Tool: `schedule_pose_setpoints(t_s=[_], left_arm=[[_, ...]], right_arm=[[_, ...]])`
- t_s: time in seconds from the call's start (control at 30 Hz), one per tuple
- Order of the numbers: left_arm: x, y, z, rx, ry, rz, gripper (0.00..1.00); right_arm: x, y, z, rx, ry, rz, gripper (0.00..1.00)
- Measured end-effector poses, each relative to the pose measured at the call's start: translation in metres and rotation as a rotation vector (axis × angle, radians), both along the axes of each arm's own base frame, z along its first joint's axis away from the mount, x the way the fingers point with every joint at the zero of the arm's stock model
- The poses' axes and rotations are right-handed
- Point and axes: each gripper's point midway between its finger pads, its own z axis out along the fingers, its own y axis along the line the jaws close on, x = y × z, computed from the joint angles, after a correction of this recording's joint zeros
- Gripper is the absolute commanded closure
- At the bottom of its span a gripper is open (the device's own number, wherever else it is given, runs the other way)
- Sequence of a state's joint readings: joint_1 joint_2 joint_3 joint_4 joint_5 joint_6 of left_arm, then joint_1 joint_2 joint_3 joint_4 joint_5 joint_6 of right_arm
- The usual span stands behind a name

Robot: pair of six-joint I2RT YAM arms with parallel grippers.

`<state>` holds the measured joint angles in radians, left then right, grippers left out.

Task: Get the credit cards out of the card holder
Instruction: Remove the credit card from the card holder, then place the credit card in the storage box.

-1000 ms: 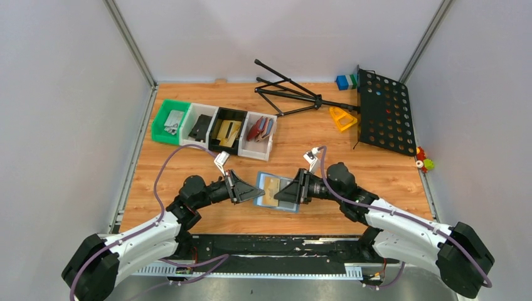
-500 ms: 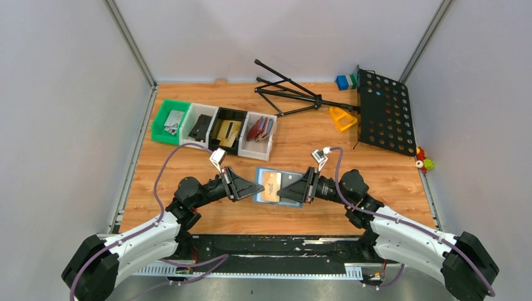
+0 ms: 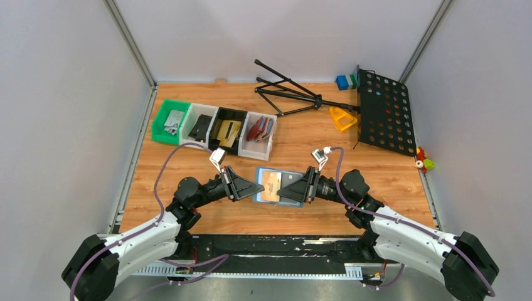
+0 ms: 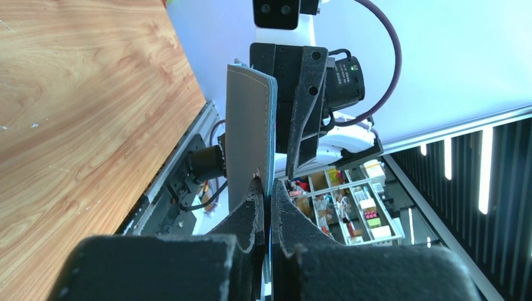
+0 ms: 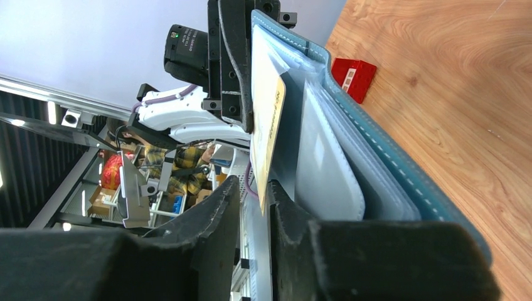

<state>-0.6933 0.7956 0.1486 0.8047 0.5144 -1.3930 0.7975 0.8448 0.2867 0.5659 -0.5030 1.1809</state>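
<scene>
Black plastic jaws of the left gripper (image 4: 266, 197) are clamped tight on one edge of the card holder (image 4: 248, 119), a slate-blue soft wallet with a finely grained outer skin and pale stitching along its rim. The card holder is held open between the two arms over the wooden table (image 3: 301, 135), with its lighter blue slotted inside turned upward.

Near its middle, the jaws of the right gripper (image 5: 254, 194) are set narrow, one on either side of the lower end of a gold-tan credit card (image 5: 268, 119) that stands partly out of its slot. Whether the card is actually pinched cannot be told. The card is thin, flat and smooth. A line of small print along its face is too fine to be read. Smooth, pale pockets with rounded corners are layered behind it.

A small red block (image 5: 353, 78) is seen on the table past the card holder. Beyond the card holder and to its left, four open plastic bins (image 3: 213, 128) are lined up in a row: one green, two white and one black. Beyond it to the right, a black perforated music stand (image 3: 384, 113) is laid down with its thin metal legs spread open.
</scene>
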Motion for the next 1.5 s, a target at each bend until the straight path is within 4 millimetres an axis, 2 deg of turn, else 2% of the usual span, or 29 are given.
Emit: schedule_pose_setpoints(t_s=[0.13,0.27,0.33,0.63,0.9,1.03,1.13,1.23,1.33,1.43,1.5], left_arm=[[0.000,0.000,-0.002,0.004,0.005,0.000,1.00],[0.000,-0.001,-0.003,0.009,0.009,-0.007,1.00],[0.000,-0.001,-0.003,0.008,0.008,-0.008,1.00],[0.000,0.004,0.000,-0.008,0.000,0.010,1.00],[0.006,0.014,0.000,-0.002,0.002,0.045,1.00],[0.015,0.021,-0.023,0.107,0.042,0.086,1.00],[0.025,0.030,-0.038,0.236,0.068,0.134,1.00],[0.032,0.037,-0.045,0.346,0.072,0.171,1.00],[0.035,0.045,-0.060,0.462,0.088,0.195,1.00],[0.034,0.056,-0.087,0.577,0.140,0.212,1.00],[0.031,0.065,-0.106,0.656,0.181,0.223,1.00]], right_arm=[[0.001,0.002,-0.004,-0.010,0.009,0.004,0.78],[0.002,0.003,-0.008,-0.018,0.015,0.006,0.96],[0.002,0.003,-0.009,-0.024,0.016,0.006,1.00],[0.000,-0.006,-0.001,-0.005,-0.004,-0.031,1.00],[0.001,-0.020,-0.008,-0.020,-0.014,-0.094,1.00],[0.014,-0.035,-0.014,-0.110,-0.045,-0.172,1.00],[0.026,-0.045,-0.004,-0.192,-0.103,-0.235,1.00],[0.032,-0.049,0.006,-0.240,-0.154,-0.259,1.00],[0.040,-0.044,0.000,-0.290,-0.164,-0.253,1.00],[0.051,-0.033,-0.014,-0.345,-0.133,-0.230,1.00],[0.064,-0.019,-0.021,-0.385,-0.108,-0.197,1.00]])
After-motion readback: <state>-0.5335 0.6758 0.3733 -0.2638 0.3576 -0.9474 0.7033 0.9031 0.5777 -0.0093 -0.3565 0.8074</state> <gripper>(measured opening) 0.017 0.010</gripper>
